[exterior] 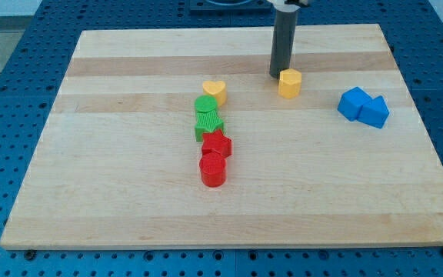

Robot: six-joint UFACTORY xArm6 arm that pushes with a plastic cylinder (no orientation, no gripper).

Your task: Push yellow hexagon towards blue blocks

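Observation:
The yellow hexagon (pixel 289 83) sits on the wooden board right of the view's middle, toward the top. My tip (pixel 277 75) stands just at its upper left, touching or almost touching it. Two blue blocks (pixel 363 107) lie side by side at the view's right, to the right of and a little below the hexagon, with a gap of bare board between them and it.
A yellow heart (pixel 214 91) lies left of the hexagon. Below it runs a column of a green round block (pixel 204 105), a green star (pixel 208 123), a red star (pixel 217 144) and a red cylinder (pixel 213 169). The wooden board (pixel 114 192) lies on a blue perforated table.

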